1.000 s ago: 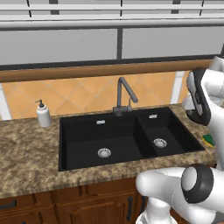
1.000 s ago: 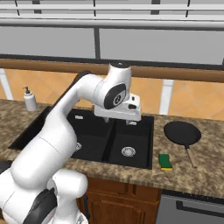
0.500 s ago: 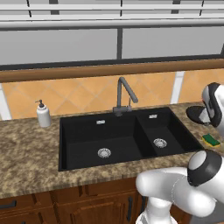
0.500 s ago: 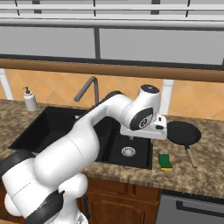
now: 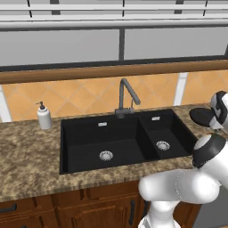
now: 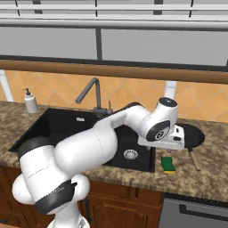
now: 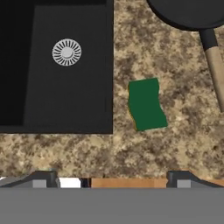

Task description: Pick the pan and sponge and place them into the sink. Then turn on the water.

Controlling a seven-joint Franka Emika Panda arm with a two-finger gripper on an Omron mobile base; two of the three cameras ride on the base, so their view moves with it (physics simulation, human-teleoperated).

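Sponge point(image 7: 146, 104): lay green side up on the counter point(image 7: 183, 131), just beside the sink point(image 7: 26, 87)'s right basin, within reach for picking.
Pan point(image 7: 188, 11): sat on the counter beyond the sponge, wooden handle trailing toward the front edge.
Gripper point(image 7: 113, 177): hovered above the sponge, jaws spread wide, holding nothing.
Surface: speckled brown granite.
Room: tiled backsplash point(image 5: 89, 98), faucet point(image 5: 126, 95) dry, soap dispenser point(image 5: 43, 116) far left.

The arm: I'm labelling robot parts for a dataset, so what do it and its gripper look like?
The arm is glossy white with rounded links and dark grey joint bands. The gripper is a flat white block; its small dark fingers are squarish. No cables are visible.
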